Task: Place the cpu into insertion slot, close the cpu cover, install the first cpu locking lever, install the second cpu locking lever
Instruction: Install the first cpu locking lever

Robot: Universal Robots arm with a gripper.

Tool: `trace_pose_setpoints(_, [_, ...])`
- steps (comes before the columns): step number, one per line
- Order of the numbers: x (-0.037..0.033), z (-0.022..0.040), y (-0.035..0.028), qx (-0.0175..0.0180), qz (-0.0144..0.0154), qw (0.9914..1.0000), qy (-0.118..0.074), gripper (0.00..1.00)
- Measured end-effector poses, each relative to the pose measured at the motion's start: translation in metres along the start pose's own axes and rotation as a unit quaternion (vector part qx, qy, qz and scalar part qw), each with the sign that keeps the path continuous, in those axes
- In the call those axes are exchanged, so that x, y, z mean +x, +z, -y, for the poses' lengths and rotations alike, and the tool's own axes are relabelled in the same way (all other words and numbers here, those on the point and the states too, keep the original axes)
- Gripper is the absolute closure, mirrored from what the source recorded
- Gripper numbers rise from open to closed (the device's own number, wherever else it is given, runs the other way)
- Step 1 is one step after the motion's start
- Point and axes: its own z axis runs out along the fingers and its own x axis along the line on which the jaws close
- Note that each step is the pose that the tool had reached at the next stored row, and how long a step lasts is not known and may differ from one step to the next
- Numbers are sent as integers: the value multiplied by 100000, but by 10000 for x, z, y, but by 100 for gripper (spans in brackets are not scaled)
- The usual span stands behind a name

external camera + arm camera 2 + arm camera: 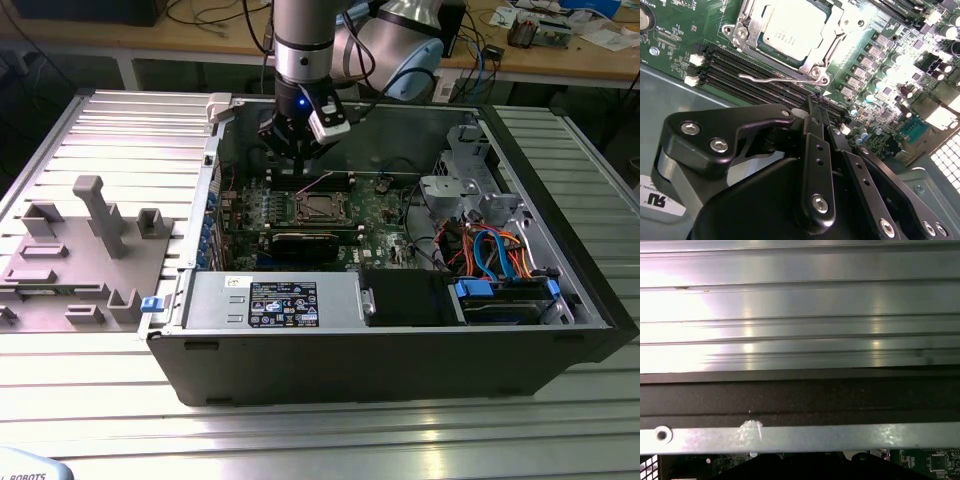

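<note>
In the second wrist view the cpu lies flat in its socket, pale silvery face up. The cpu cover, a silvery frame, lies down around it. A thin wire locking lever runs along the socket's near side, its free end sticking out over the memory slots. My gripper hovers just short of that lever, black fingers shut together with nothing between them. In the exterior view the gripper hangs inside the open computer case, a little behind the socket.
The motherboard is ringed by the case walls, a power supply in front and a drive cage with cables on the exterior view's right. A grey fixture stands on the slatted table at the left.
</note>
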Motion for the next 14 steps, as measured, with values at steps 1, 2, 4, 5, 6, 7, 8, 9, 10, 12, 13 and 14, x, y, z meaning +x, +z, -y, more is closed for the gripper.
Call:
trace_pose_setpoints(1, [0,0,3,-28,-2,100000,0,89])
trace_pose_setpoints(2, [0,0,7,-76,0,100000,-2,89])
trace_pose_setpoints(4, [0,0,16,-171,-2,100000,0,89])
trace_pose_setpoints(5, [-1,0,21,-213,2,100000,0,89])
trace_pose_setpoints(6, [0,0,26,-257,-1,100000,0,89])
trace_pose_setpoints(7, [0,0,32,-293,-4,100000,2,89])
trace_pose_setpoints(8, [0,0,38,-349,-9,99999,-1,89])
trace_pose_setpoints(9, [-1,1,47,-596,-18,99998,-9,89])
trace_pose_setpoints(10, [0,1,57,-802,-22,99997,-1,89])
trace_pose_setpoints(12, [0,8,69,-1073,-29,99994,-4,89])
trace_pose_setpoints(13, [0,16,75,-1195,-30,99993,-1,89])
trace_pose_setpoints(14, [-1,27,80,-1336,-36,99991,-3,89])
